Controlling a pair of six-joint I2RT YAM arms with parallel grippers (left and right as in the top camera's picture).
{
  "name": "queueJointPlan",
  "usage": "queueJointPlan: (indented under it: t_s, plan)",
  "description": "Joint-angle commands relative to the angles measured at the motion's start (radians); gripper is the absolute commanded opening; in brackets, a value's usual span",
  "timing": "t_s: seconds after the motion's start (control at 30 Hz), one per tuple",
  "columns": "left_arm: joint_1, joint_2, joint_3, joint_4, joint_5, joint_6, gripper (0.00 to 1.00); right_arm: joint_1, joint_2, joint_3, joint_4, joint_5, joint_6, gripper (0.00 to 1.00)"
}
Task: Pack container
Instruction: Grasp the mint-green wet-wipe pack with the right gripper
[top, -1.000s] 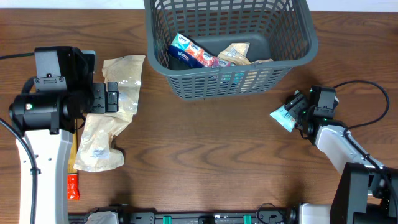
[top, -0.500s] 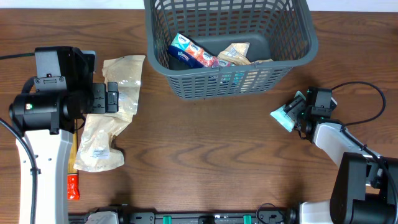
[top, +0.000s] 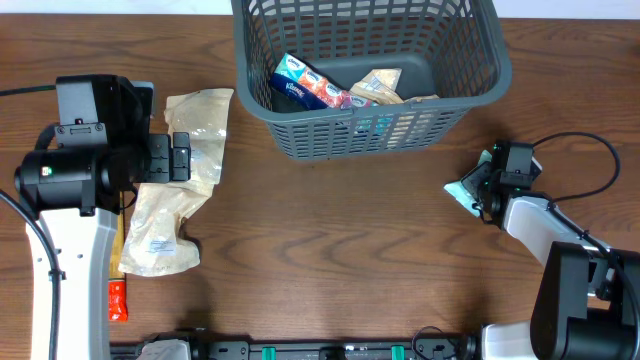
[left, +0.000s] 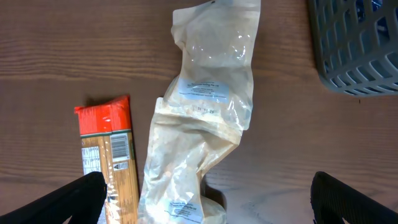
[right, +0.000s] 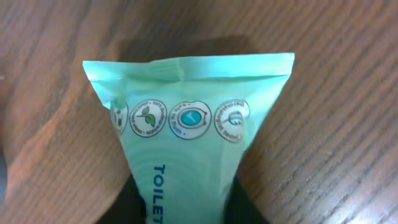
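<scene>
The container (top: 497, 60), a dark grey slotted basket, stands at the back centre, and its corner shows in the left wrist view (left: 354, 50). It holds tissue packs (top: 305, 85) and a tan packet (top: 378, 85). My right gripper (top: 483, 185) is low at the table's right, shut on a mint green packet (top: 464, 187). In the right wrist view the packet (right: 186, 124) is pinched at its near end between the dark fingers (right: 127, 205) of this gripper (right: 186, 208). My left gripper (left: 208, 199) hangs open above clear plastic bags (left: 211, 93), holding nothing.
Two clear bags of pale contents (top: 190, 150) lie at the left under the left arm. Beside them lies a long box with an orange-red end (left: 109, 155), near the table's front left (top: 117, 298). Cables run by the right arm.
My right gripper has shut on the green packet, which now looks squeezed narrower and has shifted slightly right. The left arm has not moved.
</scene>
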Motion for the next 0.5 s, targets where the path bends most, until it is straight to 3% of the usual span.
queueJointPlan:
  t_s: [0.0, 0.27, 0.47]
  plan:
    - [-0.001, 0.003, 0.007, -0.003, -0.001, 0.013, 0.99, 0.008, 0.013, -0.006, -0.009, -0.003, 0.002, 0.01]
    - [-0.001, 0.003, 0.007, -0.003, -0.001, 0.013, 0.98, -0.003, -0.136, 0.019, -0.027, -0.003, -0.057, 0.01]
    - [-0.001, 0.003, 0.007, -0.003, -0.001, 0.013, 0.99, -0.037, -0.384, 0.137, -0.205, 0.164, -0.091, 0.01]
